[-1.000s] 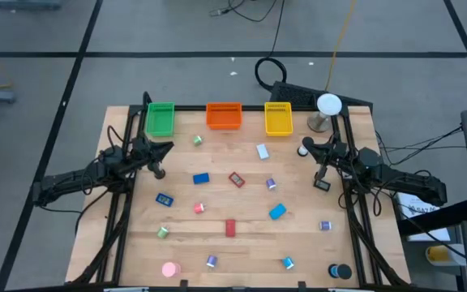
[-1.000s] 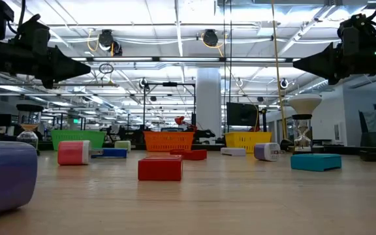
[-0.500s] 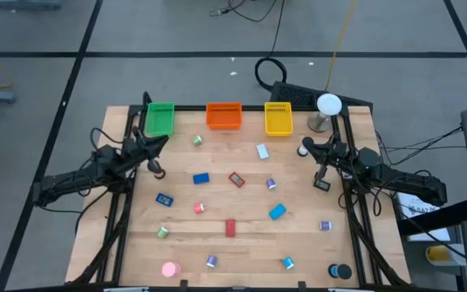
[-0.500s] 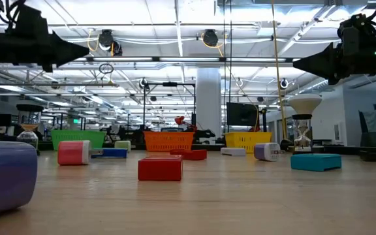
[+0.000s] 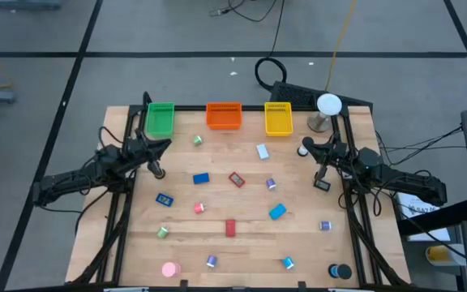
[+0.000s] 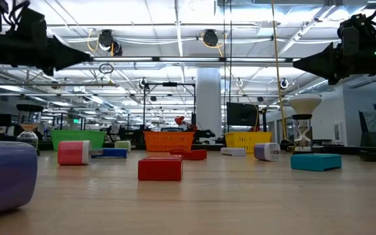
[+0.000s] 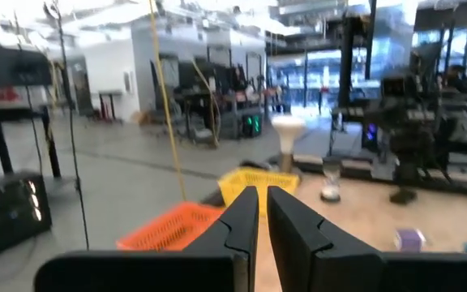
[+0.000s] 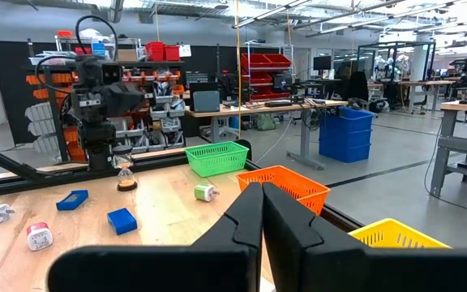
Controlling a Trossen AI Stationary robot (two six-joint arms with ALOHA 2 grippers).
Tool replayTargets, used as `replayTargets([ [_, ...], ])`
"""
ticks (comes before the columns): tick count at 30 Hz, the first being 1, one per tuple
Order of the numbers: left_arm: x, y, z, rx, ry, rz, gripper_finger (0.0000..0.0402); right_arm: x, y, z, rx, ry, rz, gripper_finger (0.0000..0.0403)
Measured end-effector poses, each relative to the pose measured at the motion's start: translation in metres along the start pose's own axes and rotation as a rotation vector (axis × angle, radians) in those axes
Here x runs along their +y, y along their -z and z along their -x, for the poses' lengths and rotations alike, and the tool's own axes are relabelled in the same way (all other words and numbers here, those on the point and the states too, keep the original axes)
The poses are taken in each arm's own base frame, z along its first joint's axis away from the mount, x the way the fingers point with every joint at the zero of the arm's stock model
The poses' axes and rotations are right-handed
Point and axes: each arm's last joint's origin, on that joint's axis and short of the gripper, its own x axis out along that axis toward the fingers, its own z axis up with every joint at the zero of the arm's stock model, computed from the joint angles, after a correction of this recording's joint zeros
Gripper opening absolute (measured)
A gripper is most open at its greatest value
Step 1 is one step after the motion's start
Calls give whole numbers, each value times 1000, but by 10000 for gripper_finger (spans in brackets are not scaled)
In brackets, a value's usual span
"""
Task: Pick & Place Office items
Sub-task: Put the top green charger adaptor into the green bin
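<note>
- office items lay scattered over the wooden table (image 5: 298,251), none in my claws; blue block (image 5: 201,178) and red block (image 5: 236,179) near the middle; white block (image 5: 263,151) nearer the trays; green roll (image 5: 197,140) just in front of the gap between green and orange trays
- lower down: small blue piece (image 5: 164,199); pink roll (image 5: 199,208); red block (image 5: 230,228); light blue block (image 5: 277,212); green roll (image 5: 162,232); pink cylinder (image 5: 170,269) and black cylinder (image 5: 343,272) at the near edge, well apart
- green tray (image 5: 160,118), orange tray (image 5: 224,115), yellow tray (image 5: 278,118) in a row along the far edge; could not tell whether anything lay inside
- my left gripper (image 5: 162,148) hung above the table's left side, just in front of the green tray; fingers nearly pressed together with a thin slit between, pinching nothing
- my right gripper (image 5: 306,147) hung above the right side, near the white ball on a stand (image 5: 327,105); fingers pressed together, nothing held
- low view: both claws high above the wood, pointing inward, touching no item
</note>
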Motion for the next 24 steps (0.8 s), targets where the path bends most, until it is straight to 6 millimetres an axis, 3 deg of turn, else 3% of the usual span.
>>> replayTargets([
  [6,-4,1,-3,19,76,24,37,0,0,0,1,0,0,4],
  [13,-4,-20,-2,-188,135,255,37,0,0,0,1,0,0,4],
  [19,-5,-12,-3,-120,103,17,37,0,0,0,1,0,0,4],
  [24,-5,-6,-4,-51,116,97,37,0,0,0,1,0,0,4],
])
